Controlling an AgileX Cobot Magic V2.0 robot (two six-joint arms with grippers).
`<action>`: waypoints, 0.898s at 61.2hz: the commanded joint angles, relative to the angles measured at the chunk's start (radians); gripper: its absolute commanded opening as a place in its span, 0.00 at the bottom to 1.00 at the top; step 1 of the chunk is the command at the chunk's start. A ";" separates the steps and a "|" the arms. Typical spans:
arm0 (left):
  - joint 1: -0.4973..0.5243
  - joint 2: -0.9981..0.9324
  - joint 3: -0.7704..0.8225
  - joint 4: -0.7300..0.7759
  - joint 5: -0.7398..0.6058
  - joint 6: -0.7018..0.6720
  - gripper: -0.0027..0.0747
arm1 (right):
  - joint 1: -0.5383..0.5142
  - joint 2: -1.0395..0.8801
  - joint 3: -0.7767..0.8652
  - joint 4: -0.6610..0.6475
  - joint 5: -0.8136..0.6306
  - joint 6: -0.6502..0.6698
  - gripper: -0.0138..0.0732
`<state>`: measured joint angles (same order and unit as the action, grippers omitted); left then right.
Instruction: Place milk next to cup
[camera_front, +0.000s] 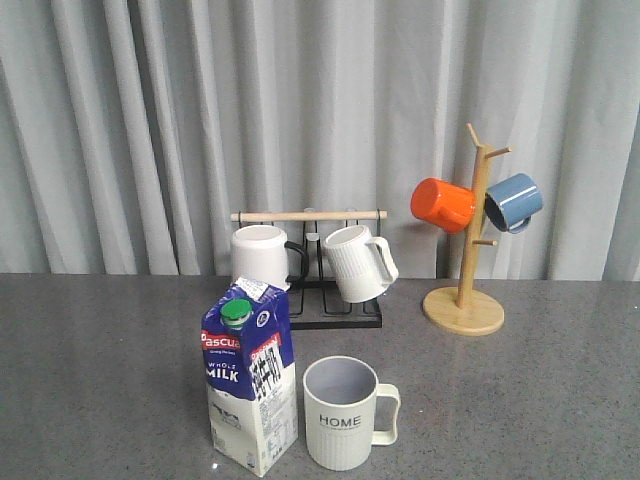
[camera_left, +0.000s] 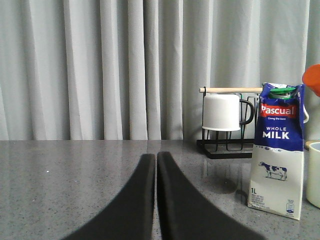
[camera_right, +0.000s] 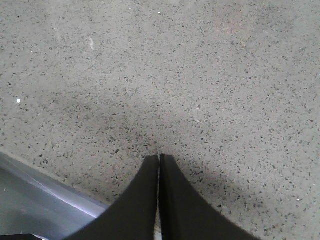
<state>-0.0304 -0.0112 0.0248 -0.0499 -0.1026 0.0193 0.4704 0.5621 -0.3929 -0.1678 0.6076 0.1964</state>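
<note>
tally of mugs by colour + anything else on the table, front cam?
White or cream mugs: 3 (HOME cup, black-handled mug, ribbed mug)
Orange mugs: 1
Blue mugs: 1
Milk cartons: 1
Mug holders: 2 (black rack, wooden tree)
Total: 8

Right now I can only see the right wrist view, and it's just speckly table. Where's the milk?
Observer: The milk stands upright near the front of the table.
Operator: Is the cup close to it?
Observer: Yes, the HOME cup stands right beside it, on the robot's right, with its handle pointing away from the milk.
Operator: Is the left gripper holding the milk?
Observer: No, the left gripper is shut and empty.
</note>
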 joint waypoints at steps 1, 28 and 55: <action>0.003 -0.011 0.019 0.000 -0.067 0.001 0.03 | 0.000 0.002 -0.025 -0.029 -0.058 -0.003 0.15; 0.003 -0.011 0.019 0.000 -0.067 0.001 0.03 | -0.292 -0.301 0.223 -0.039 -0.420 0.019 0.15; 0.003 -0.012 0.019 0.000 -0.067 0.001 0.03 | -0.528 -0.584 0.429 0.097 -0.528 0.038 0.15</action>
<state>-0.0304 -0.0112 0.0248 -0.0494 -0.1026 0.0193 -0.0451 -0.0103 0.0268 -0.0715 0.1741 0.2328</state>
